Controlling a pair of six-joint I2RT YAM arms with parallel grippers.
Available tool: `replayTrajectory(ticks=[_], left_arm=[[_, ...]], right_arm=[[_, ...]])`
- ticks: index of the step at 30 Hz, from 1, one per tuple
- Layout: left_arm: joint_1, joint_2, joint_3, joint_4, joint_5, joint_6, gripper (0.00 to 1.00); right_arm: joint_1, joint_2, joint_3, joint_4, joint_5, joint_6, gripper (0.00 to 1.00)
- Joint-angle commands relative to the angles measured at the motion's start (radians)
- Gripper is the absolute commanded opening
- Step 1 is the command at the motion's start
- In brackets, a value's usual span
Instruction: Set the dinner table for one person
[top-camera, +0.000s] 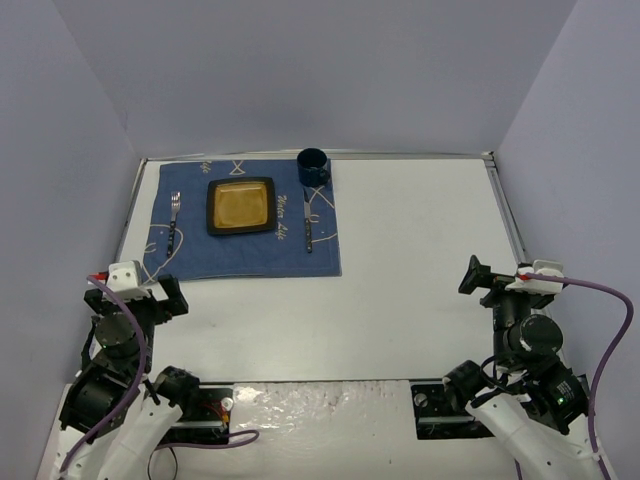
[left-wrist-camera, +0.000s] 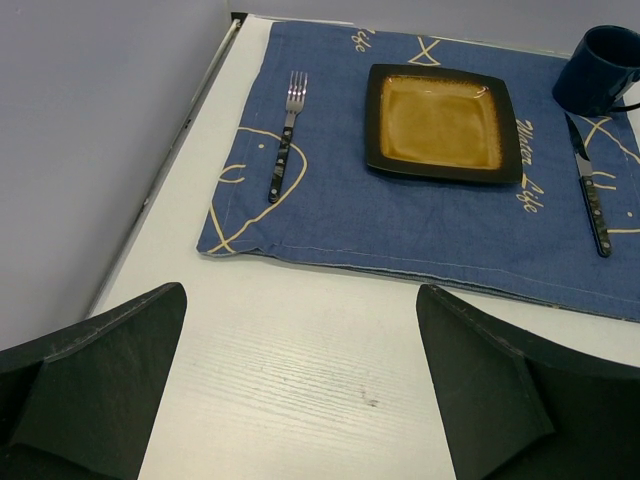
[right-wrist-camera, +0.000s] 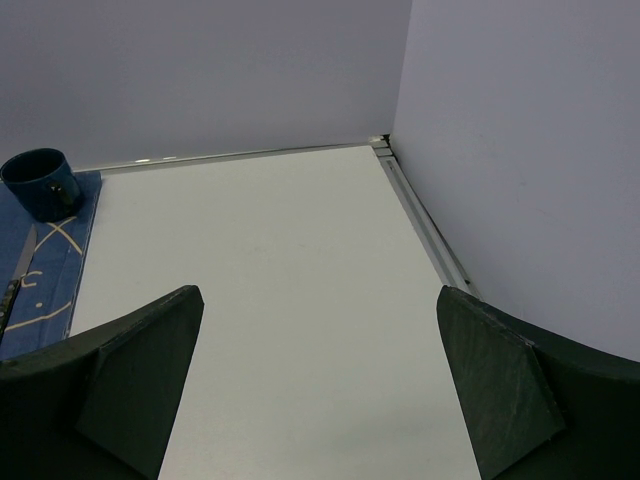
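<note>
The white dinner table (top-camera: 420, 260) carries a blue cloth (top-camera: 240, 250) with fish drawings at its far left. On the cloth lie a square amber plate (top-camera: 241, 206) with a dark rim, a fork (top-camera: 175, 222) to its left and a knife (top-camera: 308, 225) to its right. A dark blue mug (top-camera: 313, 166) stands at the cloth's far right corner. My left gripper (top-camera: 160, 292) hovers open just before the cloth's near left corner, nothing between its fingers (left-wrist-camera: 480, 380). Over bare tabletop at the right, my right gripper (top-camera: 480, 278) is open and holds nothing.
A thin metal rim (top-camera: 505, 215) and grey walls close the table in on the left, far and right sides. Both arm bases (top-camera: 320, 405) sit at the near edge. The right wrist view shows the mug (right-wrist-camera: 40, 183) and the knife tip (right-wrist-camera: 18, 270) at its left.
</note>
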Motion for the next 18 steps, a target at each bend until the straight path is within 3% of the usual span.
replayTrajectory(ticks=[1, 18], left_arm=[[0.013, 0.039, 0.013, 0.063, 0.002, -0.002, 0.97], [0.023, 0.037, 0.012, 0.061, 0.013, 0.000, 0.97]], right_arm=[[-0.006, 0.016, 0.003, 0.086, 0.004, 0.002, 1.00], [-0.012, 0.026, 0.003, 0.085, -0.010, -0.002, 1.00]])
